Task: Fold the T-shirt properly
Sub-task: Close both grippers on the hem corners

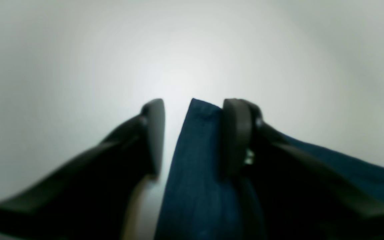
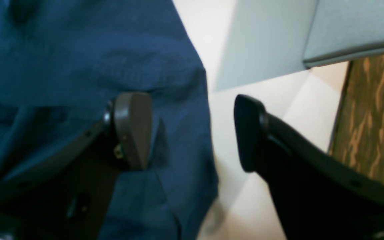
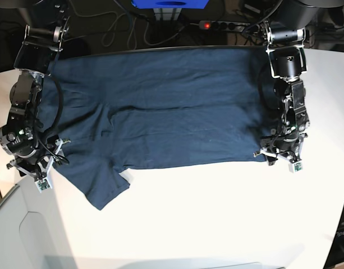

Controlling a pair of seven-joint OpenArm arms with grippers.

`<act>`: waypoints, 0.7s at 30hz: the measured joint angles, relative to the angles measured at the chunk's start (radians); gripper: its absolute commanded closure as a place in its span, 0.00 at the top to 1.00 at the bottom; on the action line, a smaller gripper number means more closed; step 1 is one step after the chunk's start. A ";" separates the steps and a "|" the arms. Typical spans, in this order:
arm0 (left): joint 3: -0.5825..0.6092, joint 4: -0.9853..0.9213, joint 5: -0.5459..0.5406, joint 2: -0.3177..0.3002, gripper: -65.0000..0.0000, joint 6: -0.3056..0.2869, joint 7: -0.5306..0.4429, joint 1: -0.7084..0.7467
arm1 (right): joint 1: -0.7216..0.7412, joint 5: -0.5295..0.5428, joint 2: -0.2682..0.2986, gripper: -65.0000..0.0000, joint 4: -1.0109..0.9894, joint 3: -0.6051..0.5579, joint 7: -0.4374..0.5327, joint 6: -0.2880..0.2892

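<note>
Base view: navy T-shirt lies spread, one lengthwise fold apparently made, sleeve trailing at 7 o'clock; left gripper and right gripper gape apart over its edges.

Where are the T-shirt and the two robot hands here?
T-shirt [image 3: 172, 106]: base view, middle of its body.
Left hand [image 1: 192, 133]: left wrist view, gap between the fingertips.
Right hand [image 2: 195, 133]: right wrist view, between its fingertips.
</note>
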 measured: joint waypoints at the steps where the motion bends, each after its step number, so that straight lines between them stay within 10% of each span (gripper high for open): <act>1: 0.000 -0.006 0.000 0.000 0.28 -0.003 -0.006 0.000 | 0.014 0.001 0.000 0.57 -0.036 0.000 0.014 0.000; 12: -0.001 -0.068 -0.004 0.002 0.01 -0.011 -0.039 -0.032 | 0.214 -0.005 0.004 0.57 -0.552 0.000 0.233 0.000; 21: -0.001 -0.063 -0.004 0.002 0.00 -0.010 -0.029 -0.029 | 0.294 -0.009 0.032 0.57 -0.729 -0.036 0.405 0.000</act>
